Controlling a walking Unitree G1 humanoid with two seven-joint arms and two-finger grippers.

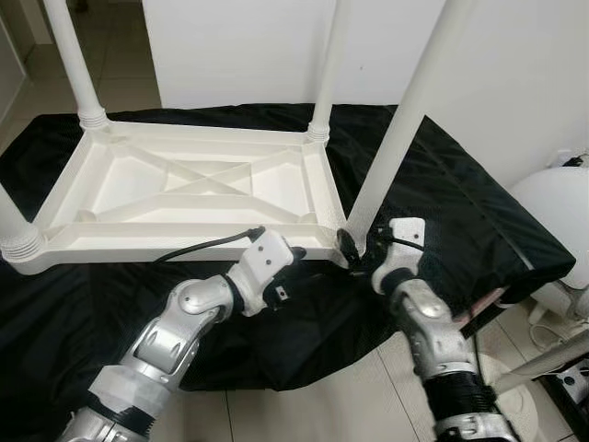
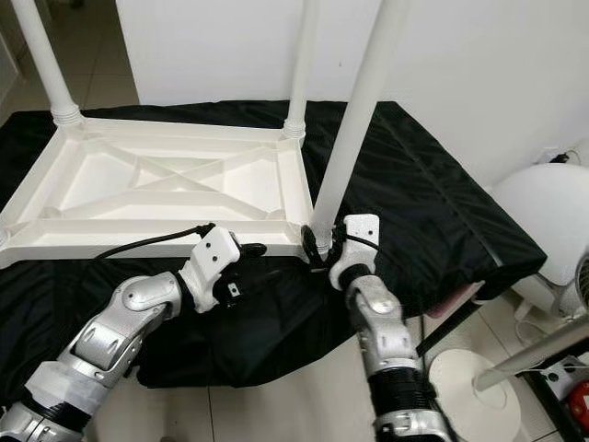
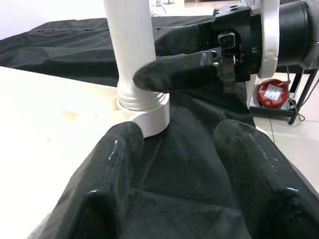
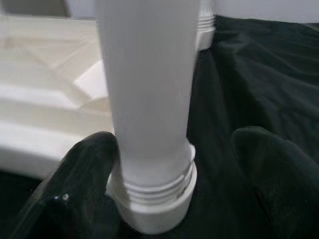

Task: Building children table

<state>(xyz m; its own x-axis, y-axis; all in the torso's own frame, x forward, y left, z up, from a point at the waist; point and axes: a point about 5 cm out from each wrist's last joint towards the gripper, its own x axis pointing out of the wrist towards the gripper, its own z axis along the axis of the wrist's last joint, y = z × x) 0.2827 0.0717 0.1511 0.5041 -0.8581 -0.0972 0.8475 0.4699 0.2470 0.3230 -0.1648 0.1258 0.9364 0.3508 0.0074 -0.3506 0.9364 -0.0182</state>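
The upturned white table top (image 1: 184, 189) lies at left-centre on the black cloth (image 1: 460, 203). At lower centre the left gripper (image 1: 296, 250) hangs released by its rim. Right of centre, the right gripper (image 1: 354, 250) has its fingers spread around the base of the near leg (image 1: 405, 115), one finger touching.

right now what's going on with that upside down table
A white plastic children's table lies upside down on a black cloth, its legs pointing up. The right gripper is at the base of the near-right white leg, one finger touching it where it sits in the corner socket; the fingers are apart, not clamped. The left gripper hovers open by the same corner, over the cloth.
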